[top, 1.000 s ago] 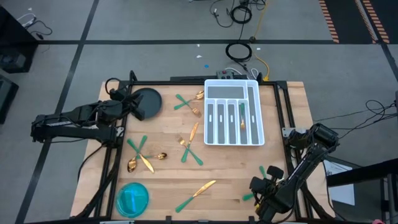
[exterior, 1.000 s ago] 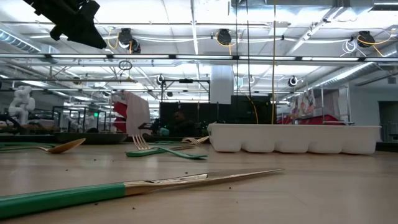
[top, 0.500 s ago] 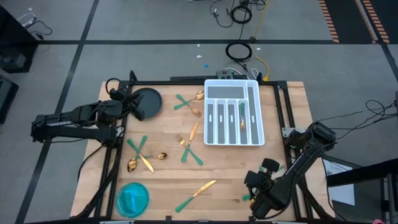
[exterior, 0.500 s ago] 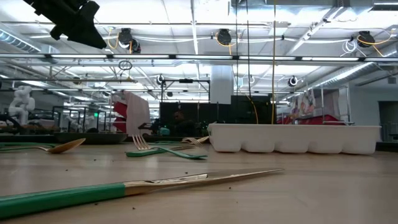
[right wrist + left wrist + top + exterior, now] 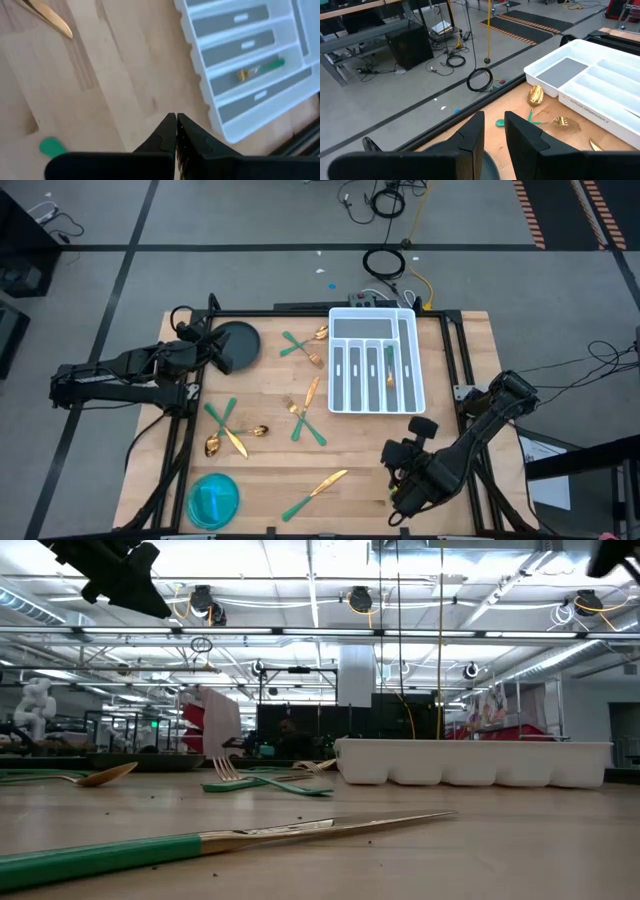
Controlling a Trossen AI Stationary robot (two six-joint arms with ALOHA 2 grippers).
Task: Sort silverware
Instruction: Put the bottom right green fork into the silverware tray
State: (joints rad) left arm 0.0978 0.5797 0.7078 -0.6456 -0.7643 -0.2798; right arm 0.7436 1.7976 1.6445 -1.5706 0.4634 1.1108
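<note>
The silverware, gold pieces with green handles, lies scattered on the wooden table: a crossed pair (image 5: 300, 346), a knife (image 5: 312, 390), forks (image 5: 303, 422), spoons (image 5: 228, 432) and a knife (image 5: 316, 490) near the front edge. One fork (image 5: 390, 376) lies in the white tray (image 5: 375, 402). My right gripper (image 5: 403, 476) hangs shut on a thin gold piece of silverware above the near right of the table, with a green handle end (image 5: 52, 146) on the wood below it. My left gripper (image 5: 494, 135) waits high over the far left, open by a narrow gap, holding nothing.
A dark round plate (image 5: 238, 344) sits under the left gripper at the far left. A blue bowl (image 5: 213, 500) stands at the near left corner. Bare wood lies between the tray and the near knife. Cables (image 5: 385, 262) lie on the floor beyond the table.
My right gripper has risen from the table near the front right corner and gone toward the table's left, tipping less steeply downward and staying shut. Part of its arm now shows at the top right of the low view. One piece of silverware has risen with the gripper.
</note>
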